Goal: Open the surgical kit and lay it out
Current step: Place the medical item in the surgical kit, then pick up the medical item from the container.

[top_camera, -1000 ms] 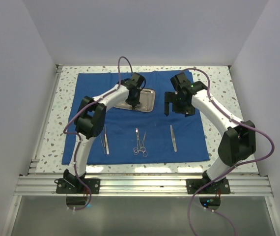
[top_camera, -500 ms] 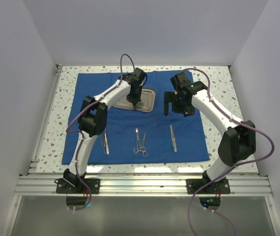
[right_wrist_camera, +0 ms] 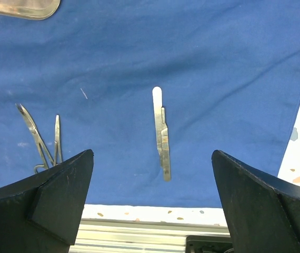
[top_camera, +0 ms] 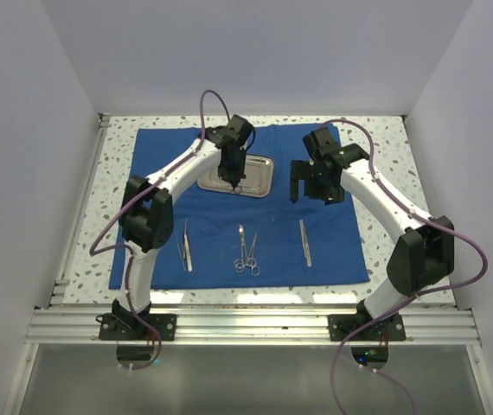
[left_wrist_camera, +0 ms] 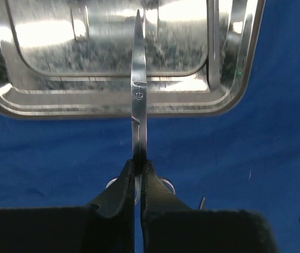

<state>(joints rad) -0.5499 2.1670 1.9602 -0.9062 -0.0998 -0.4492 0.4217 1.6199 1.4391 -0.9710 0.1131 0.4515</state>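
Scissors [left_wrist_camera: 138, 95] sit clenched edge-on between the fingers of the left gripper [left_wrist_camera: 138, 168]. The grip falls just below the pivot screw, and the 2 ring handles show behind the fingers. Blades are closed and point out over the steel tray [left_wrist_camera: 113, 103], with the tip above the tray floor. I cannot tell whether the tip touches the metal. From the top camera, the left gripper [top_camera: 232, 180] hangs over the middle of the tray [top_camera: 259, 177].

Tray rests on the blue cloth [top_camera: 156, 147], which lies spread flat on the speckled tabletop [top_camera: 112, 164].

Right gripper [top_camera: 312, 186] hangs just right of the tray over bare cloth, jaws released wide and holding nothing.

Row of 3 laid-out groups on the cloth, all on the arm-base side of the tray and well apart from it:
- tweezers [top_camera: 184, 246], off the tray's left corner
- ring-handled instruments [top_camera: 246, 252], straight in front of the tray
- scalpel handle [top_camera: 305, 243], off the tray's right corner

Right wrist camera: the scalpel handle [right_wrist_camera: 161, 132] lies lengthwise between the spread fingers of the right gripper [right_wrist_camera: 152, 154]. The ring-handled instruments [right_wrist_camera: 42, 139] lie to its left, and 1 corner of the tray [right_wrist_camera: 18, 8] shows at the top edge.
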